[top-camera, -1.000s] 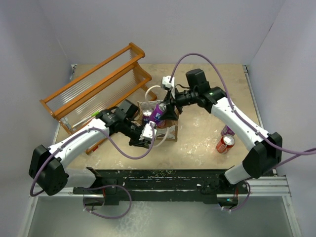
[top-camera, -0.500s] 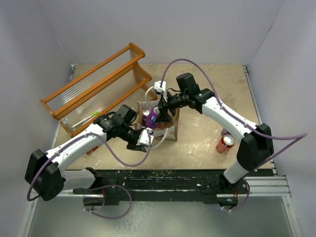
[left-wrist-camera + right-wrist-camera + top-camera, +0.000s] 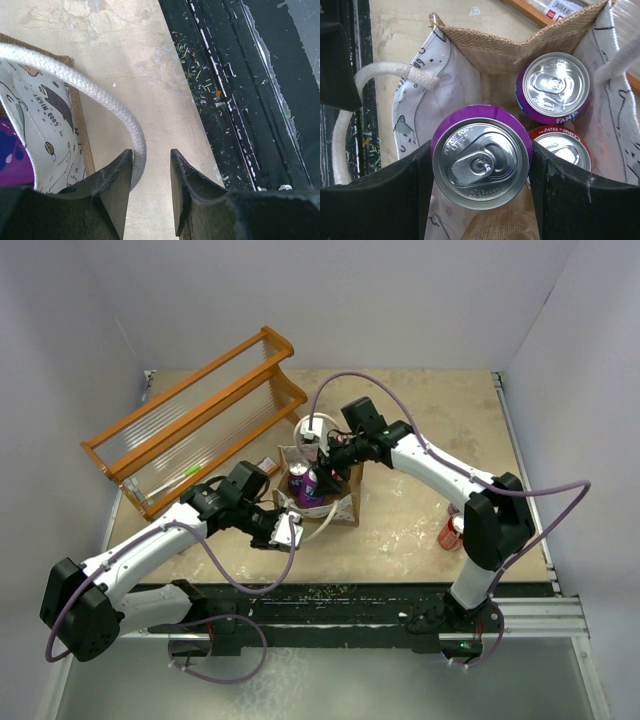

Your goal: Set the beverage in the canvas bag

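Counter (image 3: 420,530): bare, scuffed. Slatted wooden rack (image 3: 195,430) runs along the far-left corner.

Canvas bag (image 3: 340,508): upright mid-counter, a little toward the near edge, just off the rack's right end. Mouth open, walls soft and leaning.

Right gripper (image 3: 318,475): over the bag mouth, jaws clamped on the sides of the beverage, a purple can (image 3: 481,163), upright with its tab up. It sits over the free part of the bag. How deep it sits, I cannot tell.

Left gripper (image 3: 150,165): at the bag's near side, jaws narrowly apart. The rope handle (image 3: 90,90) lies against one finger, with a gap to the other. Hooked, not pinched, as far as I can see.

Already inside: second purple can (image 3: 553,87) and red can (image 3: 565,147), touching. Stray red can (image 3: 455,530) stands near the right edge.

Risks, my reading:
- The free space is tight. The held can's base could land on the red can's rim and end up tilted.
- The can's edge could snag the pale panel and fold it inward.
- The rope could slip off the finger, and the mouth would sag shut.
- If let go too high, the can could rock the bag over.
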Motion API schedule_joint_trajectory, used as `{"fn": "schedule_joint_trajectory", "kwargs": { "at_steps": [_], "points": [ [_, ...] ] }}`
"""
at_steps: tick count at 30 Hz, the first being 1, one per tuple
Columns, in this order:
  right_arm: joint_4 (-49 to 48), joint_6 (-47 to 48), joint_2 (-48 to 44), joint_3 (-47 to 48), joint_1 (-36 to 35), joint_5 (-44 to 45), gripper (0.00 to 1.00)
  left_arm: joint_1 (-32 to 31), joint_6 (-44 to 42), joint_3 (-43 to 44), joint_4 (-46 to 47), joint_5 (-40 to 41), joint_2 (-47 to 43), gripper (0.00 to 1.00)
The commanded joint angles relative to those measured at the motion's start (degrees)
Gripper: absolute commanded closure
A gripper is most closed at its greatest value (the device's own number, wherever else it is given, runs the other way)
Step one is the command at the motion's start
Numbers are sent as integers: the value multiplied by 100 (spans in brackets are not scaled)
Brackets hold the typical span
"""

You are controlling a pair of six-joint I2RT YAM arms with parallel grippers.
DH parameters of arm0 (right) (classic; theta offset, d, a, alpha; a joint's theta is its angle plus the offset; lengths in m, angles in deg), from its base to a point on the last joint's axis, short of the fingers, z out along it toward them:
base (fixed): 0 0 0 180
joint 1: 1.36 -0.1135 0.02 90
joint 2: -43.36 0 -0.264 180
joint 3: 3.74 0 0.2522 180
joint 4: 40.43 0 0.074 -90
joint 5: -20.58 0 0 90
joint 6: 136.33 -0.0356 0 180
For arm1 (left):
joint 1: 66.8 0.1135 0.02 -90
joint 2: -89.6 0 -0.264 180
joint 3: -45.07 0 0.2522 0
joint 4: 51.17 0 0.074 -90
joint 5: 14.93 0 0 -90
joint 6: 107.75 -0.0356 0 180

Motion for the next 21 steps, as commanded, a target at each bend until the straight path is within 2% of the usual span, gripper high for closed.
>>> {"fn": "schedule_joint_trajectory", "kwargs": {
  "at_steps": [1,11,21],
  "points": [
    [-208,159,-111,427,-173,37,91,21,-168,-73,-48,-84,-82,61],
    [-491,154,4,224,-546,747,91,203,-130,-69,-70,-311,-202,61],
    [-662,257,79,31,-777,1184,86,311,-115,-49,-144,-439,-220,60]
  ]
}}
